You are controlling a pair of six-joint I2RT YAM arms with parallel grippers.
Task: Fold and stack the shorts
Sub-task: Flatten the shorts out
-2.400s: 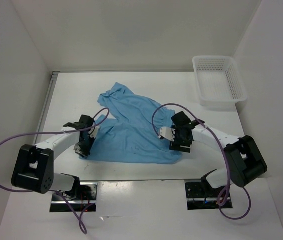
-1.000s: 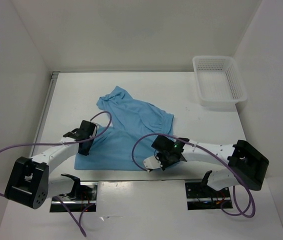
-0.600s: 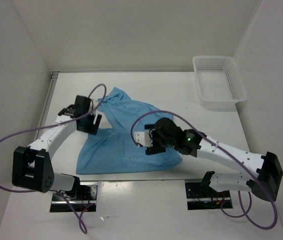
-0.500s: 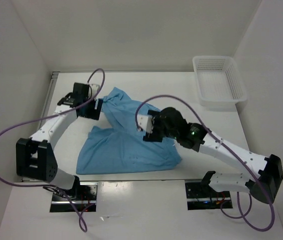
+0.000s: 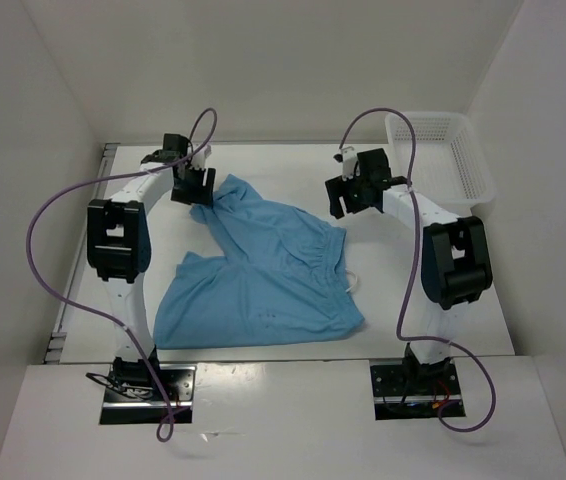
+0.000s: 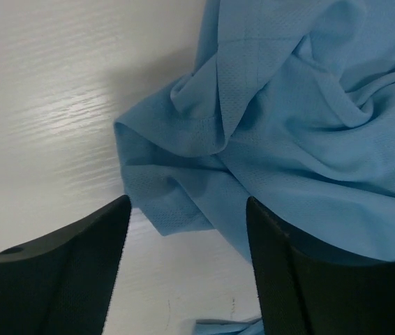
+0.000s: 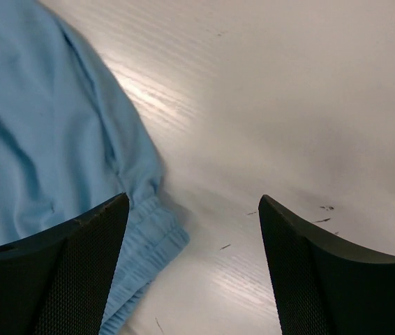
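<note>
In the upper left of the top view, the left gripper [image 5: 191, 186] hangs at the far corner of the shorts [image 5: 263, 270]. Its wrist view shows the jaws spread wide, with a bunched, rumpled hem lying on the table just between and beyond the fingers [image 6: 65, 272]; nothing is pinched.

The shorts lie crumpled across the middle of the table [image 5: 433, 290], the two legs spread apart, and the white drawstring [image 5: 349, 281] trails at their right edge.

Further right, the right gripper [image 5: 349, 200] is also spread and empty over bare table, with the gathered waistband at the left of its wrist view.

No tidy fold seems made yet; this looks like the reach for corners. Next, each gripper needs to drop and pinch its fabric edge, and the right one must first shift towards the waistband.
</note>
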